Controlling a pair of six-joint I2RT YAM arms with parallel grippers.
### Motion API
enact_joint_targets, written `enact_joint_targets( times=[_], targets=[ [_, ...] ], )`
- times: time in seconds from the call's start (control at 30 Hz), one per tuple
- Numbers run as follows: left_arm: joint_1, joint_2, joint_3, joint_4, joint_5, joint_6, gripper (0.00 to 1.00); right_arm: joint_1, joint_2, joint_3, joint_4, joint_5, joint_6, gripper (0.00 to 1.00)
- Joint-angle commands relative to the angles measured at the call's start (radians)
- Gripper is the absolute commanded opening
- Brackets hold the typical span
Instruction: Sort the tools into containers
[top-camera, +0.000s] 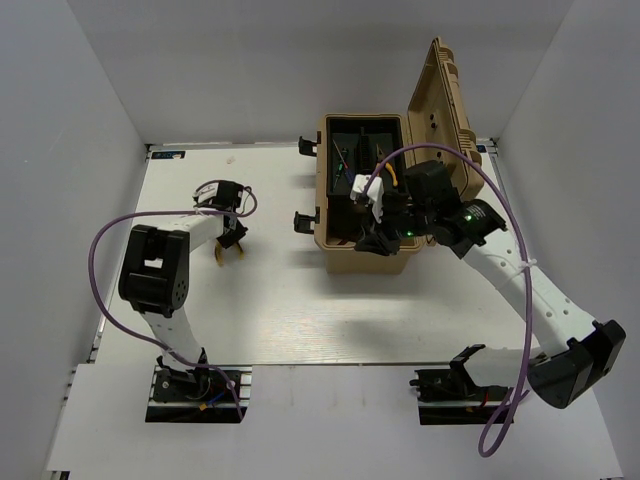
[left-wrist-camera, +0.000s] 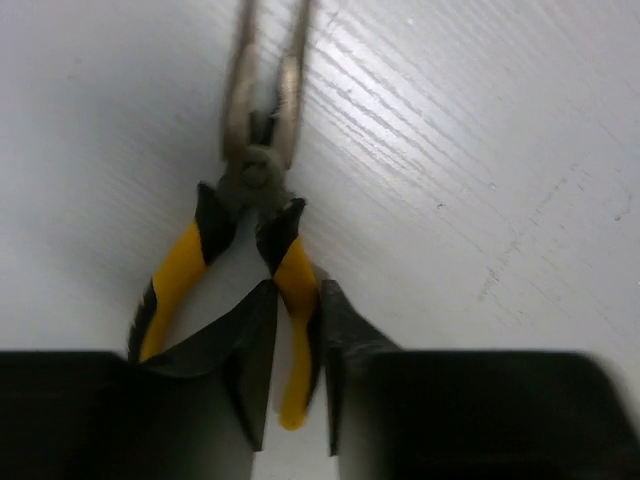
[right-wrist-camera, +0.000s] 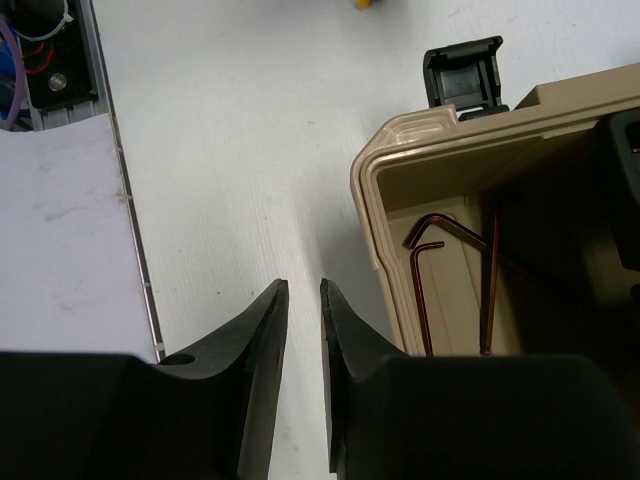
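The yellow-handled pliers (left-wrist-camera: 180, 262) lie spread on the white table, metal tips pointing away. My left gripper (left-wrist-camera: 298, 290) is shut on their right handle, with its fingers (left-wrist-camera: 255, 335) pressed to both sides. From above, that left gripper (top-camera: 228, 238) sits at the left of the table with the pliers (top-camera: 226, 252) under it. The tan toolbox (top-camera: 365, 262) stands open, lid (top-camera: 445, 100) raised. Dark hex keys (right-wrist-camera: 432, 262) lie on its floor. My right gripper (right-wrist-camera: 302, 285) hangs beside the toolbox's front wall (right-wrist-camera: 375, 215), narrowly open, nothing between its fingers. From above, the right gripper (top-camera: 370, 243) is at the box's near edge. Coloured tool handles show inside the box.
Black latches (top-camera: 306, 220) (right-wrist-camera: 462, 72) stick out from the toolbox's left side, one of them near my right fingers. The table's left edge and the left arm's base rail (right-wrist-camera: 60, 60) show in the right wrist view. White walls enclose the table.
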Motion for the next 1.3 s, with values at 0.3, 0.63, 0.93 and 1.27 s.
enact_joint_targets(
  times=[0.3,0.63,0.93,1.27],
  targets=[
    [0.009,0.039,-0.057,-0.094,0.027,0.004,0.00,-0.004,-0.038,0.003,0.009,-0.005,-0.009,0.26],
    [-0.013,-0.330,-0.011,-0.027,0.143,0.184,0.00,-0.005,-0.031,0.014,-0.014,-0.020,-0.031,0.28],
    [-0.045,-0.496,0.161,0.012,0.322,0.270,0.00,-0.002,-0.023,0.029,-0.011,0.024,-0.026,0.12],
    [-0.132,-0.233,0.497,0.231,0.864,0.290,0.00,-0.005,-0.045,0.064,0.091,0.481,0.018,0.00]
  ],
)
